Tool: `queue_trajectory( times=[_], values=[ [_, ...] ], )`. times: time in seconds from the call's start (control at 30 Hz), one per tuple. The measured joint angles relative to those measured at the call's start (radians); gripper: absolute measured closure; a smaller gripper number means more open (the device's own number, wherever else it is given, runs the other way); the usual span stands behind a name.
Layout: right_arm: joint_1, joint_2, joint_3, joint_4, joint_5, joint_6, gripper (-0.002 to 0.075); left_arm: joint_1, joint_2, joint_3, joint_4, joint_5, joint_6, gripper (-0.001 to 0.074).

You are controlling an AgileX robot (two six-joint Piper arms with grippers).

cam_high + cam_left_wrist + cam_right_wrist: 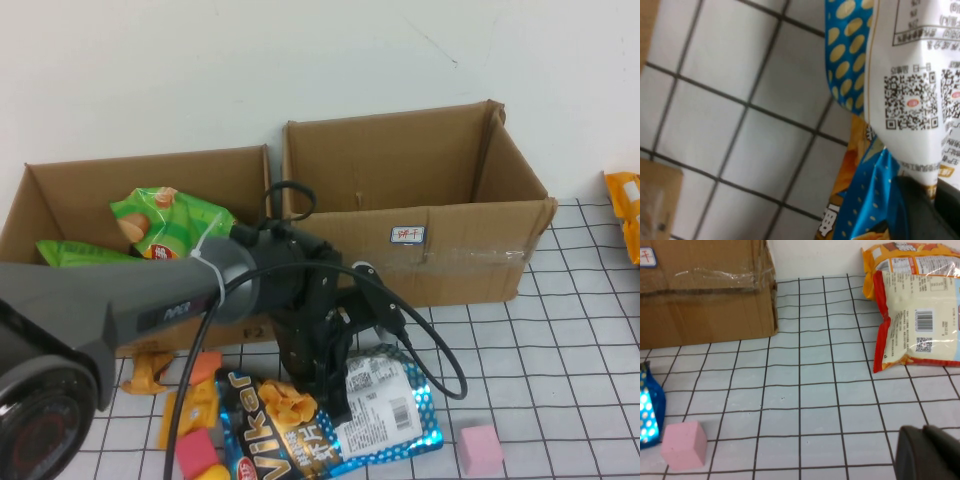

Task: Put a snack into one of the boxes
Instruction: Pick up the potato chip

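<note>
The left pincer (338, 398) is closed on the shiny blue-and-white snack bag (385, 412), down at the near edge of the gridded white worktop (560, 330). The brown cardboard box with the small white red-lettered label (408, 235) sits open-topped just behind it, against the wall. Bare squares run from the bag to the box front, with 1 pink foam cube (480, 449) to the right. The right pincer (927, 452) is shut, well up over open grid near a red-edged white snack packet (917, 322).
</note>
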Motion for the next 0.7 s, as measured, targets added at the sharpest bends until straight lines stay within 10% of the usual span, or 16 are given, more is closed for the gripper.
queue_trajectory(
  times=[0.7],
  values=[
    [0.000,0.000,0.000,0.002,0.000,0.000,0.0727,0.000,-0.280,0.002,-0.115,0.114,0.008,0.0730]
  ],
)
